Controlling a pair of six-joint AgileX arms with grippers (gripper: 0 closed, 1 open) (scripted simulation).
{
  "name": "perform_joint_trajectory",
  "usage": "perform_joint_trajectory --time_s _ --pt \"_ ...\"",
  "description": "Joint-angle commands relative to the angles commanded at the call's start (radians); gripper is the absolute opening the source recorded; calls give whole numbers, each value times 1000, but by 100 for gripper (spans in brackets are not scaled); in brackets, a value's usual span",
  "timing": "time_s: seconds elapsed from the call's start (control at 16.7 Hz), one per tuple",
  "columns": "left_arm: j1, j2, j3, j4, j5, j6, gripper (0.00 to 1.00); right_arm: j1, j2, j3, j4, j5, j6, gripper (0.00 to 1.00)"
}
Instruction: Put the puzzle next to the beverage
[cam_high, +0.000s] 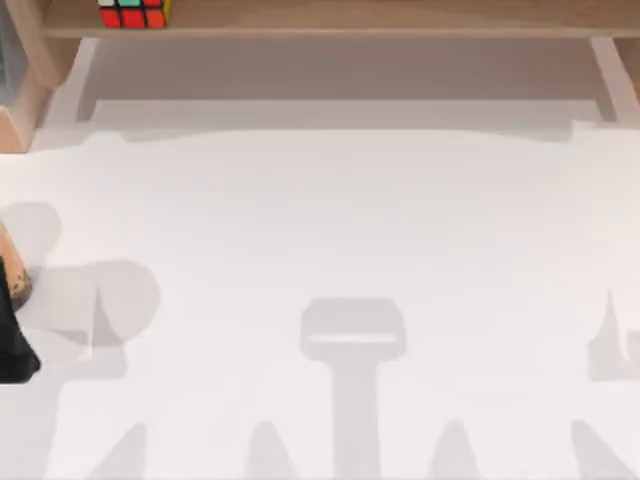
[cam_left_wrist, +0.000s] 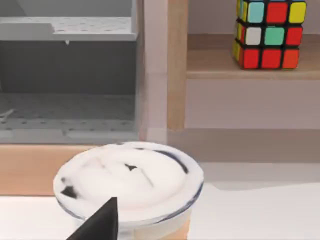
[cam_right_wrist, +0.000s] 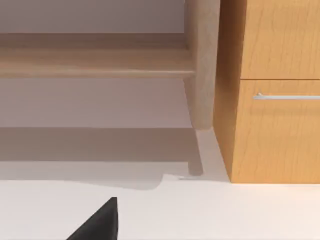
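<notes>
The puzzle (cam_high: 133, 12) stands on the wooden shelf (cam_high: 350, 20) at the table's far left, its red, green and yellow stickers showing. In the left wrist view the puzzle (cam_left_wrist: 269, 33) sits on that shelf, beyond the beverage and off to one side. The beverage (cam_left_wrist: 127, 177) is a clear cup with a white foamy top and tan drink below; a sliver of the beverage (cam_high: 12, 272) shows at the table's left edge. My left gripper (cam_high: 14, 345) hovers just in front of the cup, apart from the puzzle. A black part of my right gripper (cam_right_wrist: 100, 225) hangs over the white table.
A wooden post (cam_left_wrist: 176, 65) holds up the shelf's left end, with a grey perforated rack (cam_left_wrist: 65, 30) beyond it. A wooden cabinet (cam_right_wrist: 275, 100) with a metal drawer handle (cam_right_wrist: 287, 96) stands at the shelf's right end. The white table (cam_high: 340, 230) spreads out in front.
</notes>
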Motion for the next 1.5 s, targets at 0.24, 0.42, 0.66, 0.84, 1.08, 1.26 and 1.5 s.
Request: perform_joint_trajectory --time_s 0.24,0.42,0.66,0.84,1.08,1.26,1.5 --pt "-9 32 23 30 -9 0 100 0 0 0 0 0 0 100" --pt "-39 158 105 137 -42 2 100 0 0 0 0 0 0 100" --pt "-96 472 270 352 -103 6 100 0 0 0 0 0 0 100" --pt "-140 801 412 533 -149 11 100 0 0 0 0 0 0 100" --pt "-190 1273 592 760 -193 17 100 0 0 0 0 0 0 100" --pt "-219 1579 709 900 -209 19 100 0 0 0 0 0 0 100" --pt "-244 1847 822 1030 -213 17 100 0 0 0 0 0 0 100"
